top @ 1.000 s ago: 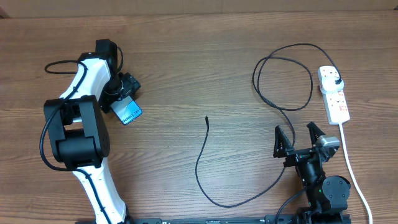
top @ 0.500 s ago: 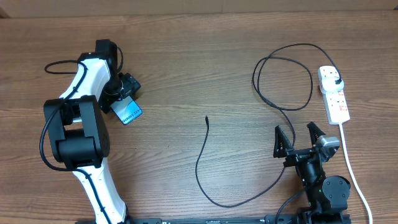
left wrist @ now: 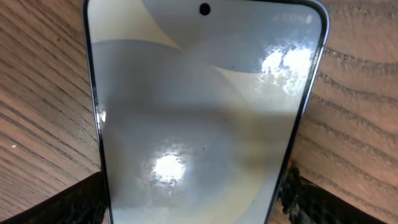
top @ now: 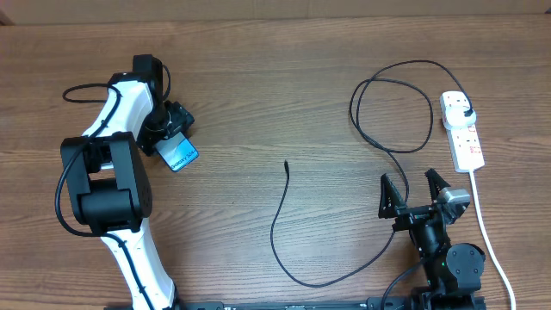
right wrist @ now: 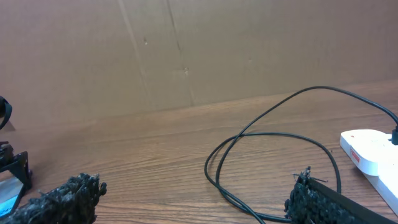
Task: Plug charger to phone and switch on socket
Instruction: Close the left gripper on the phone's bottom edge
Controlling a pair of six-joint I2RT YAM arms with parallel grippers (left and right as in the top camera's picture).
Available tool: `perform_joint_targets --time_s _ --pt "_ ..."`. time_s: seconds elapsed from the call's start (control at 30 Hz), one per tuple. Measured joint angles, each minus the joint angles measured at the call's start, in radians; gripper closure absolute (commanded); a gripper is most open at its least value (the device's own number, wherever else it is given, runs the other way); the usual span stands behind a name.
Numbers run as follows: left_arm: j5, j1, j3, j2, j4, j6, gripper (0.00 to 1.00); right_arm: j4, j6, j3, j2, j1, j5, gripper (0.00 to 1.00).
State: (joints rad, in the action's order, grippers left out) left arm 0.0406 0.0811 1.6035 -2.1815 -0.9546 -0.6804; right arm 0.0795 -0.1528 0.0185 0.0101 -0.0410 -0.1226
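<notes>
The phone (top: 177, 154), lit light blue, lies on the wooden table at the left, and my left gripper (top: 169, 131) is starting to close on its sides. In the left wrist view the phone (left wrist: 199, 112) fills the space between the two fingers (left wrist: 193, 202). The charger is a thin black cable (top: 277, 226). Its free tip (top: 286, 163) lies mid-table, and it loops at the right (top: 393, 112) up to a black plug head (top: 466, 112) seated in the white socket (top: 465, 139). My right gripper (top: 414, 196) is open and empty, raised at the front right, just behind the cable loop (right wrist: 273, 134).
The socket's white cord (top: 487, 232) runs from the strip down the right side to the front edge, beside the right arm's base (top: 448, 258). A cardboard wall (right wrist: 186, 50) stands along the table's far edge. The socket's end shows in the right wrist view (right wrist: 370, 152).
</notes>
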Motion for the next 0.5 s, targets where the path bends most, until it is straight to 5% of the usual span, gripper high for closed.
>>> perform_joint_targets --time_s 0.5 --pt "0.0 -0.001 0.0 0.0 -0.003 0.001 0.33 0.0 0.0 0.0 0.0 0.0 0.0 0.0"
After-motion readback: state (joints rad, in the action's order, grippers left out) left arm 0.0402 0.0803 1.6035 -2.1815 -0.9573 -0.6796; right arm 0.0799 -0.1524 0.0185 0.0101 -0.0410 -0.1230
